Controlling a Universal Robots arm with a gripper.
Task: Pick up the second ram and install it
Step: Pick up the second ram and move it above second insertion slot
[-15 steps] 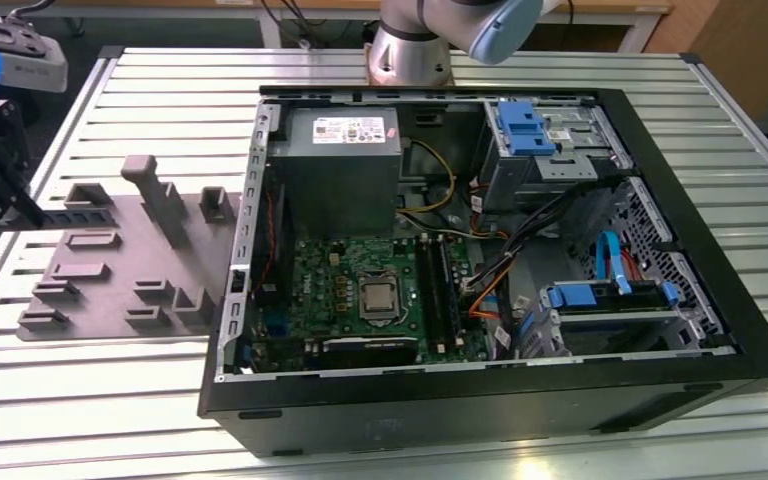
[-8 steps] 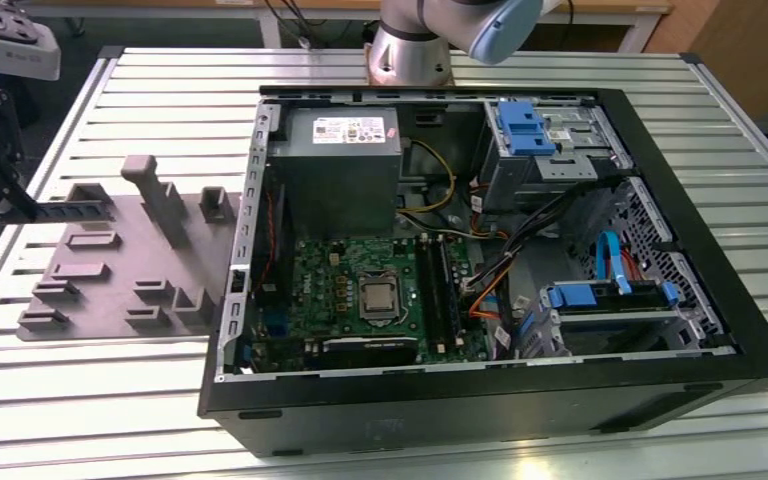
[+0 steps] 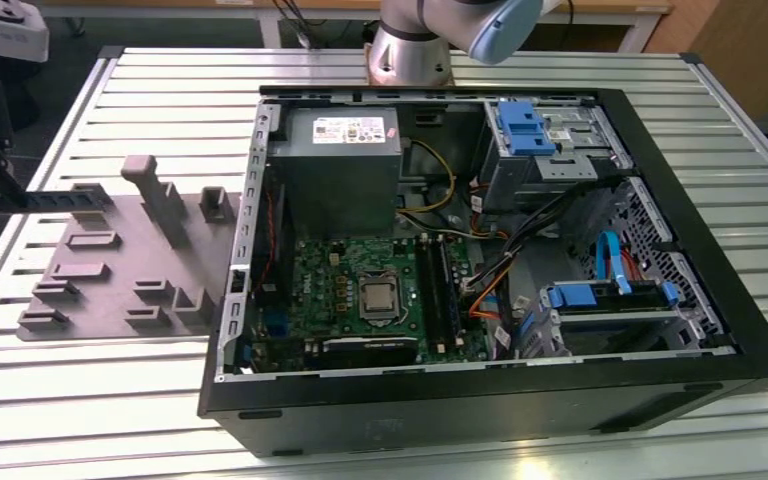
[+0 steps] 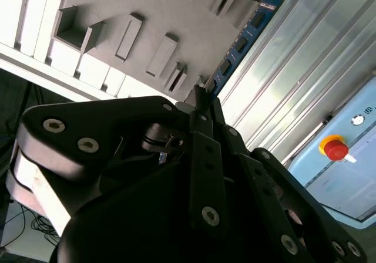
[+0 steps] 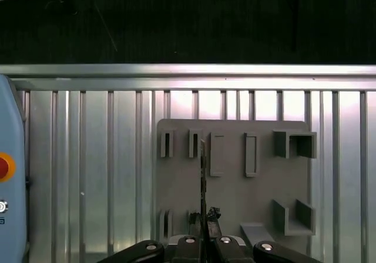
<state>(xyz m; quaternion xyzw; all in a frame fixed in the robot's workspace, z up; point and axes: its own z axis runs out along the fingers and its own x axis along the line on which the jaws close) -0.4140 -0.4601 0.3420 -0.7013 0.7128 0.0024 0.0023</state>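
Up above the gray holder point(image 5: 235, 198), beside the computer case point(image 3: 491, 412), the hand point(image 4: 202, 98) grips the second ram point(image 4: 241, 41).

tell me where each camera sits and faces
exterior view: high above, looking down on the open computer case and gray holder; the arm shows.
first wrist view: on the wrist, looking down past the gripper at the gray holder.
second wrist view: on the wrist, slanting along the gripper toward the second ram.
shared: the gripper shut on the second ram, in both wrist views.
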